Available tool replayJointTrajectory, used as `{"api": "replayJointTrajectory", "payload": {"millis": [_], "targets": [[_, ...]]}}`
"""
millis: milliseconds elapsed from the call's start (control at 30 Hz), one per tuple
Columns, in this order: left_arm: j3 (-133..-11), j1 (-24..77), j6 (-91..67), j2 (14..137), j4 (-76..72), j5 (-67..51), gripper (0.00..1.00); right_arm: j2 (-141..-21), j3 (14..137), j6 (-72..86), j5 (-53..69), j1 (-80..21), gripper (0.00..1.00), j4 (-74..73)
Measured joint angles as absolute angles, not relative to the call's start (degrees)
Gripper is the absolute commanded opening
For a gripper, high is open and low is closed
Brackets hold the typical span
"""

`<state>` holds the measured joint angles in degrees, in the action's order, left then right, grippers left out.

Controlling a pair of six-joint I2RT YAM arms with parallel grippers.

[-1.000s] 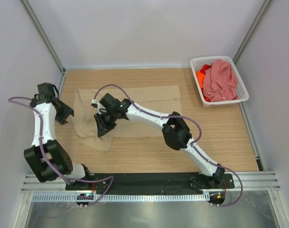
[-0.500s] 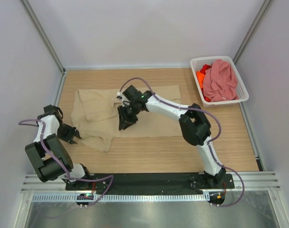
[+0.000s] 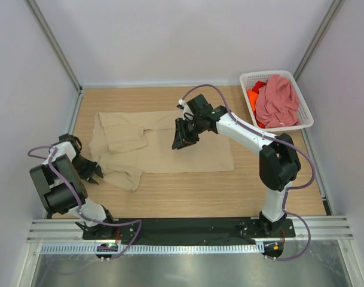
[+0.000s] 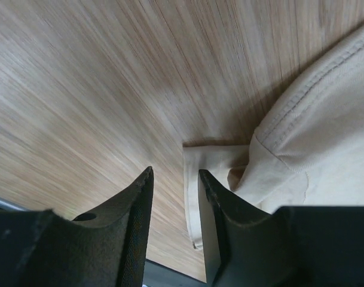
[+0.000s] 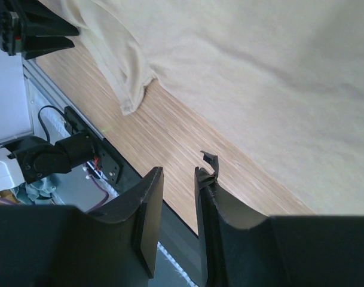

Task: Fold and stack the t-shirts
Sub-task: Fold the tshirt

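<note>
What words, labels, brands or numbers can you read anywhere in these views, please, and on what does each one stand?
No text can be read in any view.
The beige t-shirt, the pink t-shirt and the white basket are plain.
Any marking on the small board at the near edge is too small to read.

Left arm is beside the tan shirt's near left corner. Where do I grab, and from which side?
I'd grip the flat hem flap poking out of the tan shirt's bunched corner, bringing the left gripper in low from the left. The flap lies flat on the table; behind it the cloth is piled in folds.
</note>
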<state>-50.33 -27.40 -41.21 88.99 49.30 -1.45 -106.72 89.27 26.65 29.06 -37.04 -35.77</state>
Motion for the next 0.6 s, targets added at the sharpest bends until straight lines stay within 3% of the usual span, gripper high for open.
{"api": "replayJointTrajectory", "payload": {"millis": [533,600], "targets": [[-53.1,-27.4,-39.6,94.2,47.4,-0.8,0.27,-103.1,79.0,23.8,27.2,-31.9,0.34,-36.9],[-53.2,-27.1,-39.3,94.2,47.2,-0.6,0.22,-102.3,78.1,23.6,27.1,-31.7,0.34,-37.1]]}}
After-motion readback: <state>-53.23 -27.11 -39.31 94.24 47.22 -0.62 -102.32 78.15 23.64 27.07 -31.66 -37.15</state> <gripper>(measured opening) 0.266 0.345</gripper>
